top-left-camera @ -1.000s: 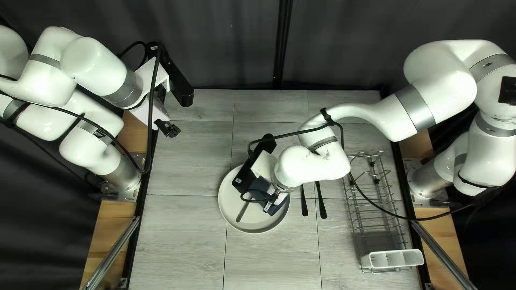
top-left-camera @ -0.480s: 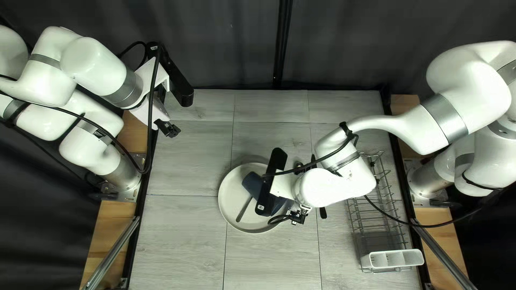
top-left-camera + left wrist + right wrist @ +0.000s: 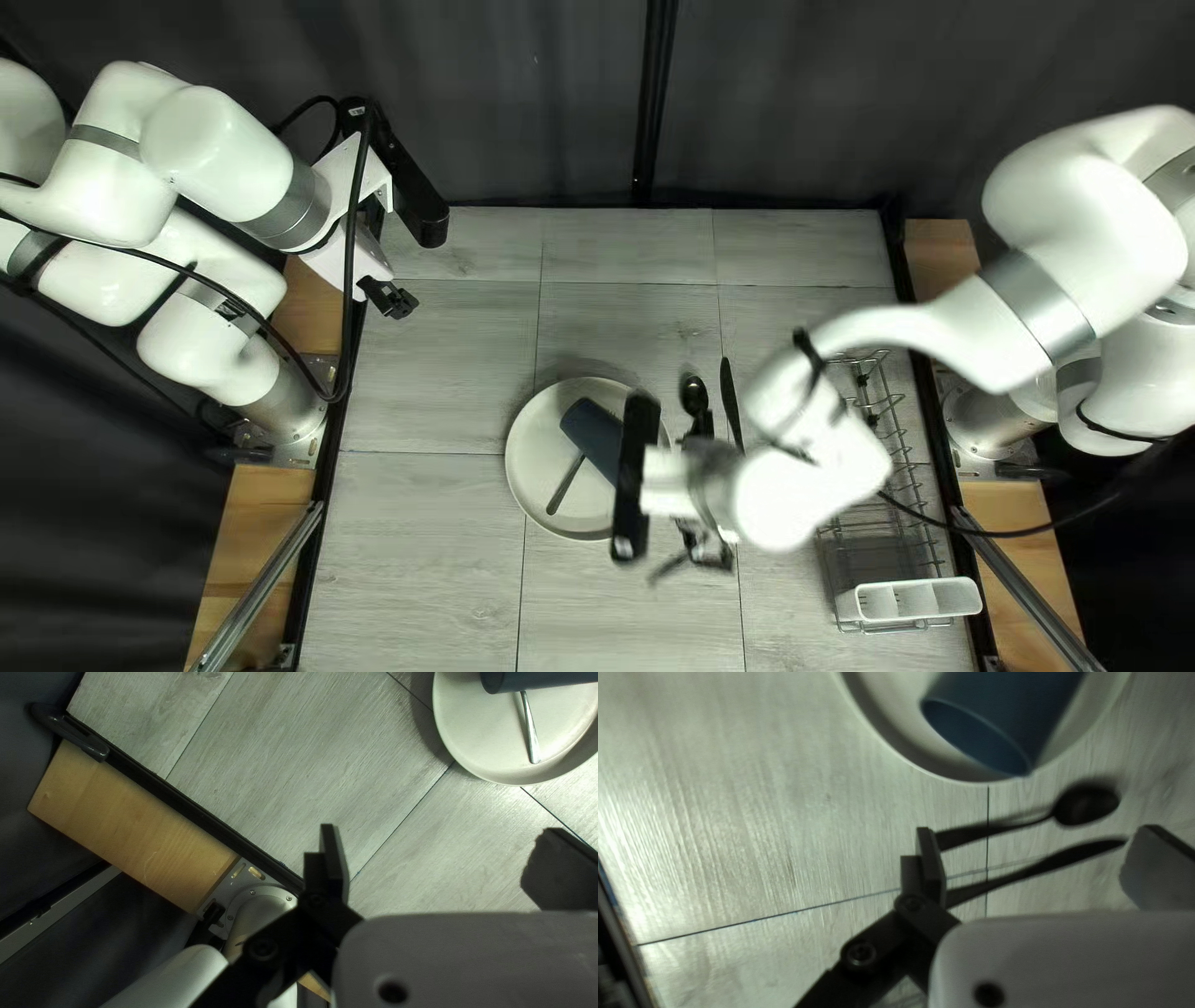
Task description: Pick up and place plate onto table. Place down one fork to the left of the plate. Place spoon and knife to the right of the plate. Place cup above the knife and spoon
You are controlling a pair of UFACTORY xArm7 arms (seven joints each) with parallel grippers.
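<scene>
My left gripper (image 3: 391, 299) hangs above the table's left side; its own view shows the gripper (image 3: 442, 837) open and empty. My right gripper (image 3: 707, 548) is low beside the plate's lower right, partly blurred; in its wrist view the gripper (image 3: 1037, 839) stands open over the handle ends of the black spoon (image 3: 1086, 804) and black knife (image 3: 1061, 857). Both lie side by side to the right of the pale plate (image 3: 535, 454). A dark blue cup (image 3: 594, 432) lies on its side in the plate, beside a silver utensil handle (image 3: 564, 487) whose other end is hidden.
A wire dish rack (image 3: 859, 485) with a white utensil holder (image 3: 909, 601) stands at the table's right side. My right forearm reaches over the rack's left part toward the plate. A dark curtain (image 3: 535, 100) hangs behind the far edge.
My right gripper has moved off the plate to the right and toward the near edge, uncovering more of the cup, the spoon and the knife. The left arm has stayed still.
</scene>
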